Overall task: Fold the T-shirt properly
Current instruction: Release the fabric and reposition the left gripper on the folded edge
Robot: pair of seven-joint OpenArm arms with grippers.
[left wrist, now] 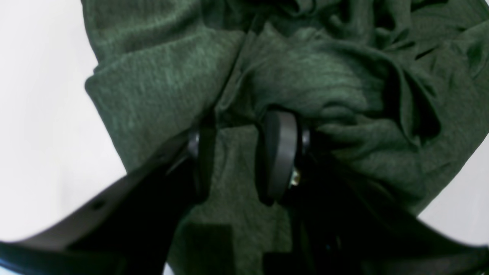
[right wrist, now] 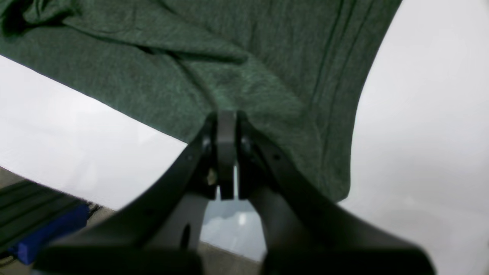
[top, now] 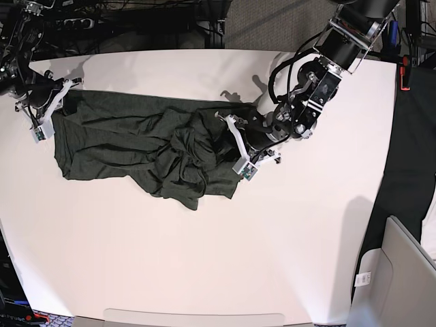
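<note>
The large dark olive-green heathered knit T-shirt (top: 146, 150) was seen lying across the near right half of the white matte table (top: 204, 272), flat toward the robot's right and heaped in rumpled folds at its middle. The right gripper (right wrist: 226, 118) was seen pinched tight on a thin edge of the cloth near one corner, while the left gripper (left wrist: 244, 130) stood part-way apart astride a raised ridge of bunched fabric, one black pad (left wrist: 280, 152) pressed against it; whether that fold was truly held could not be told. It was judged that the heap should be drawn out sideways before any fold was laid, with both edges kept taut and low. The knit appeared thin, soft and limp, creasing readily; the table surface looked smooth and plain.
</note>
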